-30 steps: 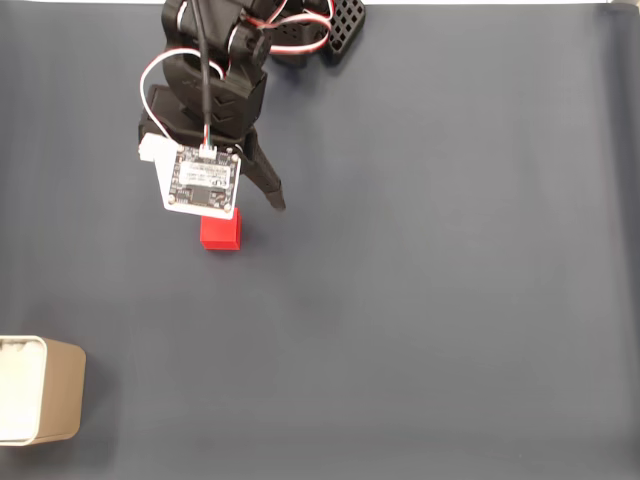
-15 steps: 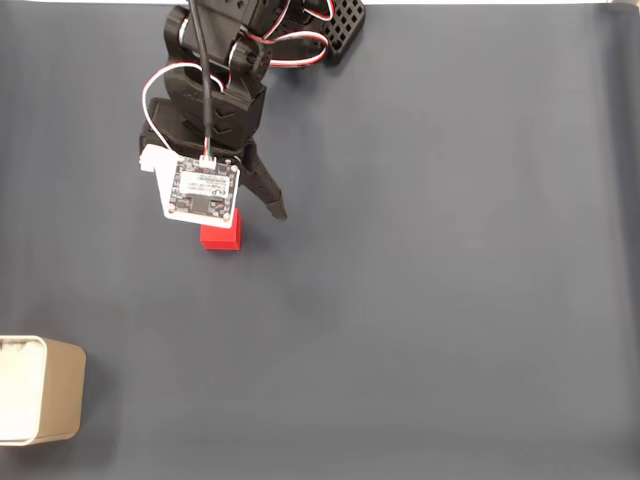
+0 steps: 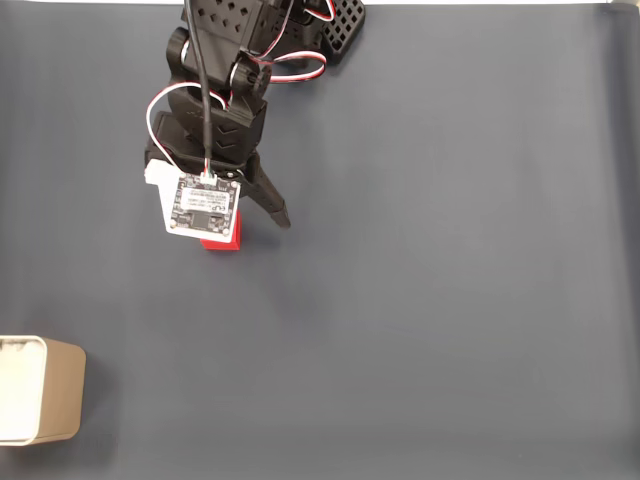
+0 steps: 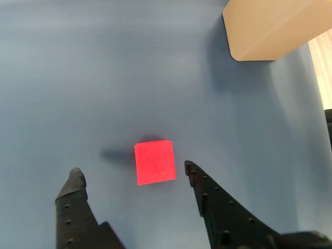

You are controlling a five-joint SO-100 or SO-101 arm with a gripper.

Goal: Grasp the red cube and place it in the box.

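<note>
**Over the dark mat: approach step, grasp not yet made**

On the dark grey mat (image 4: 78, 78), the small matte red cube (image 4: 154, 162) is sitting between the spread black gripper (image 4: 132, 174) fingertips, untouched. Next move likely calls for descending, then closing. The tan round-cornered box (image 3: 40, 390) is lying well apart.

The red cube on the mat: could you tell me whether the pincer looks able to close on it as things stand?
Probably yes. The pincer is open, the red cube sits between its fingertips, and nothing lies between them on the mat.
</note>
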